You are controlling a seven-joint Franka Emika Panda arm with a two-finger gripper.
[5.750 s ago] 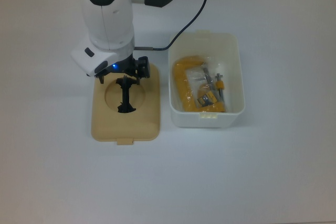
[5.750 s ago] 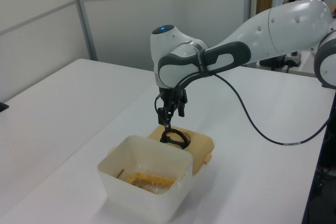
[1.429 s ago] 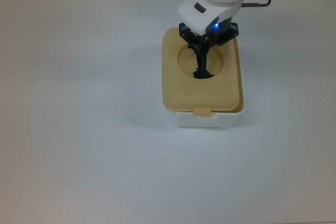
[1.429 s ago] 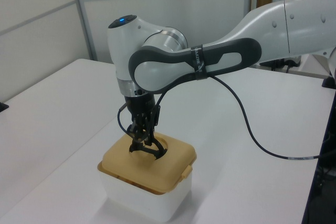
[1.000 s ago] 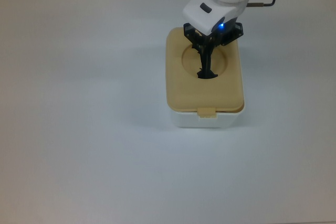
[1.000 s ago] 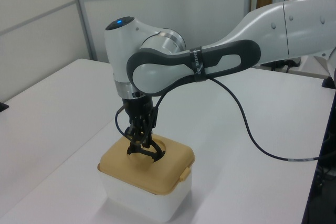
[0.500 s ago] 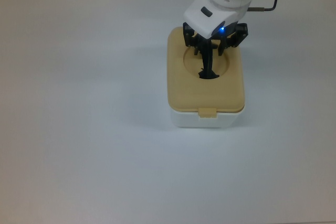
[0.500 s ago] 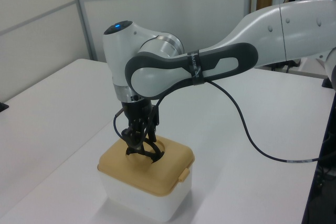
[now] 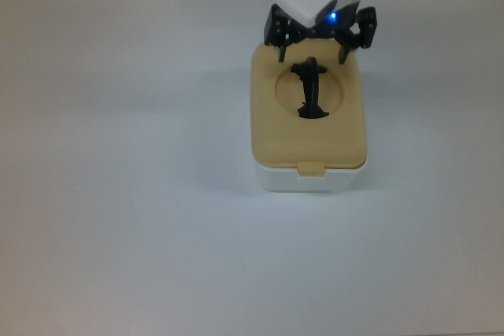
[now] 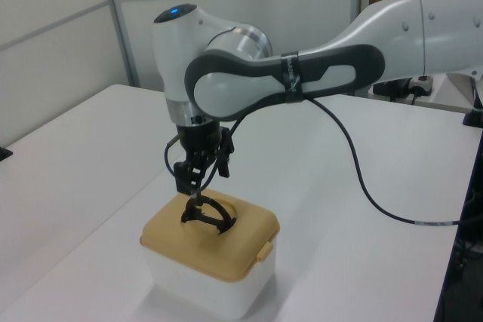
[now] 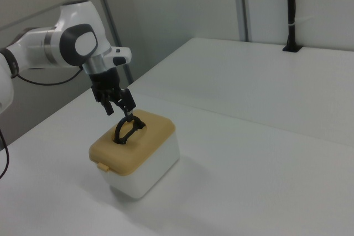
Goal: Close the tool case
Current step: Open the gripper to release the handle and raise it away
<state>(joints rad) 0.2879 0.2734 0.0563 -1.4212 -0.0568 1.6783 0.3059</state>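
While most of the white table on the top view's left is bare, the case sits toward the top view's right, its tan lid seated flat on the white tub, with the small tab at the front edge. A black handle stands up from the lid's round recess. Just above it hangs the gripper, fingers spread apart on either side of the handle and clear of it; the left view shows the gripper raised over the handle. From the arm a black cable loops down to the left view's right.
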